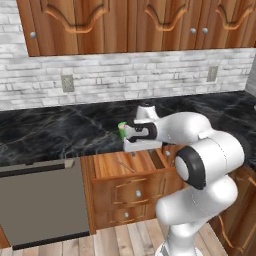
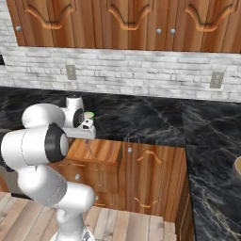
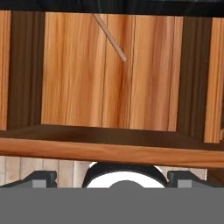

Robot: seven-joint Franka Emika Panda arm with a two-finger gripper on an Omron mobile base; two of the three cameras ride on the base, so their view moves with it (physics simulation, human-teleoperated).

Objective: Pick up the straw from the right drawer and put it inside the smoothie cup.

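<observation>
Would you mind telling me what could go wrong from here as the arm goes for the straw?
1. The straw is very thin and lies flat on the drawer floor, so the open gripper may close beside it.
2. It lies toward one end of the drawer, near the counter edge, which the hand may bump.
3. The cup is small, so insertion may miss.

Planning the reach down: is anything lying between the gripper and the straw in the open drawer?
Nothing visible does. The straw lies alone on the drawer floor, towards the back, and the open gripper looks straight down into the drawer.
</observation>
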